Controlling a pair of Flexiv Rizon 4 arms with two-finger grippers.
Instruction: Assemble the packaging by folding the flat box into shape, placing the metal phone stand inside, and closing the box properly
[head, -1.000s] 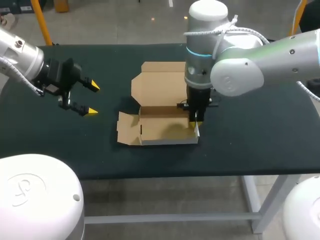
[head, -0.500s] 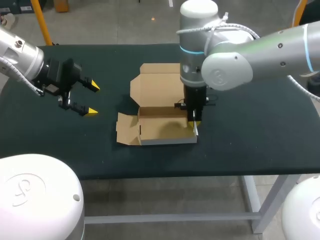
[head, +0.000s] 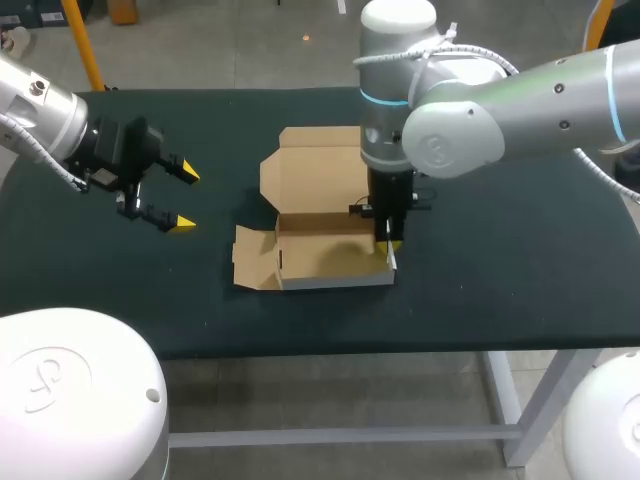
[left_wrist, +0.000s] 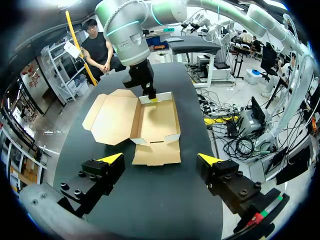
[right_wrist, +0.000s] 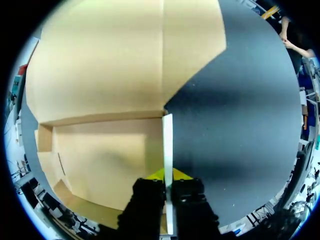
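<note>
Head view. Finds the box (head: 330, 262) on the table (head: 520, 260) with its walls raised. Shows the lid (head: 315, 170) flat behind and a flap (head: 253, 258) spread flat on the side toward the left gripper (head: 184, 200). Puts the left gripper well apart from the box, above the table, fingers spread wide with nothing between them. Has the right gripper (head: 390, 247) pointing straight down at the side wall (head: 394, 268) farthest from the left gripper. Cannot tell the grip itself from here.

Left wrist view. Looks out past wide-open fingers (left_wrist: 111, 159) at the box (left_wrist: 155, 122) ahead. Shows the flap (left_wrist: 156, 154) nearest the tips but untouched, and the lid (left_wrist: 110, 117) flat beside the raised part. Catches the right gripper (left_wrist: 151, 96) at the wall (left_wrist: 163, 96) farthest from the tips, with the right arm (left_wrist: 131, 35) upright above it.

Right wrist view. Shows the right gripper (right_wrist: 168, 176) closed narrow on the wall (right_wrist: 168, 140). Sees that wall as a thin pale edge running straight ahead from between the tips. Puts one finger (right_wrist: 148, 200) inside the box and the other outside, over the table (right_wrist: 240, 125). Places the floor (right_wrist: 110, 155) beside the inner finger and the lid (right_wrist: 115, 60) ahead of the tips, past the wall's end.
</note>
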